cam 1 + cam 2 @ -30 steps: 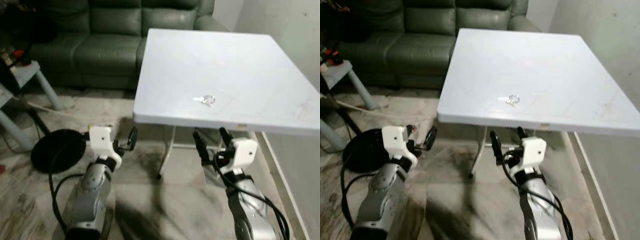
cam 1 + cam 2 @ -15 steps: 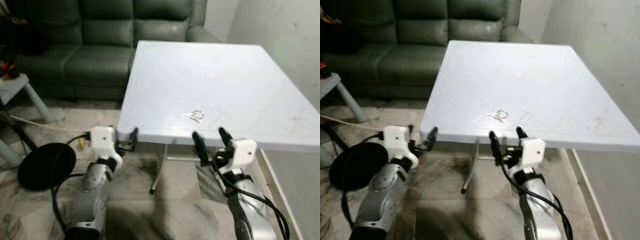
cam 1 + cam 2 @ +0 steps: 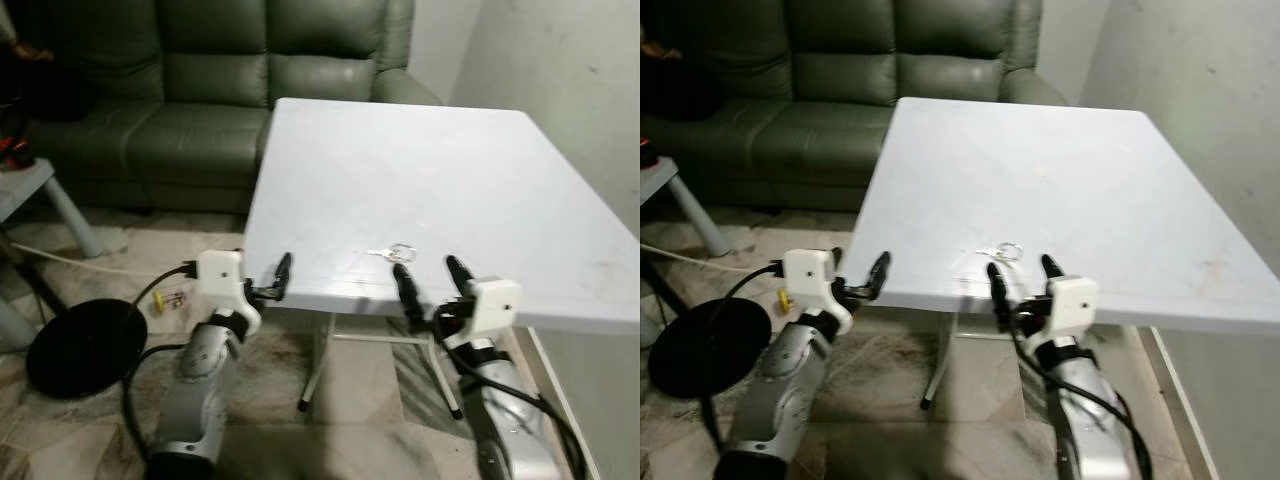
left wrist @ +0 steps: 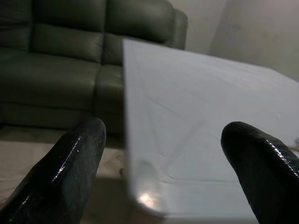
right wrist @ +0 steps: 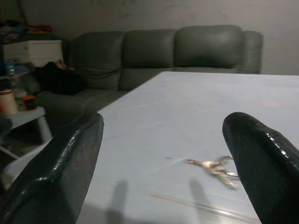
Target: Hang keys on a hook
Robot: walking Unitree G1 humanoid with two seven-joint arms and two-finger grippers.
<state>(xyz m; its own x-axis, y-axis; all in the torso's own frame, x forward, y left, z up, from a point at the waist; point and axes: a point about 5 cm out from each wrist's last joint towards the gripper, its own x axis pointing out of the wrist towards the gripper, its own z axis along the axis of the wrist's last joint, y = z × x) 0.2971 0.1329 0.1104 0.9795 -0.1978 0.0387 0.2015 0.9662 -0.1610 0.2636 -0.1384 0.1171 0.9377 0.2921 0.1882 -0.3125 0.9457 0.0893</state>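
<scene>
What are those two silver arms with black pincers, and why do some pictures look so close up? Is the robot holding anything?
They belong to a walking robot. Two pictures come from cameras on its head, looking down at a white table in front of a green sofa. The other two come from little cameras on its wrists, so you see the black fingers big and close. The left gripper is at the table's near corner, and the right gripper is at the near edge. Both are open and hold nothing. A small bunch of keys lies on the table just beyond the right gripper.
</scene>
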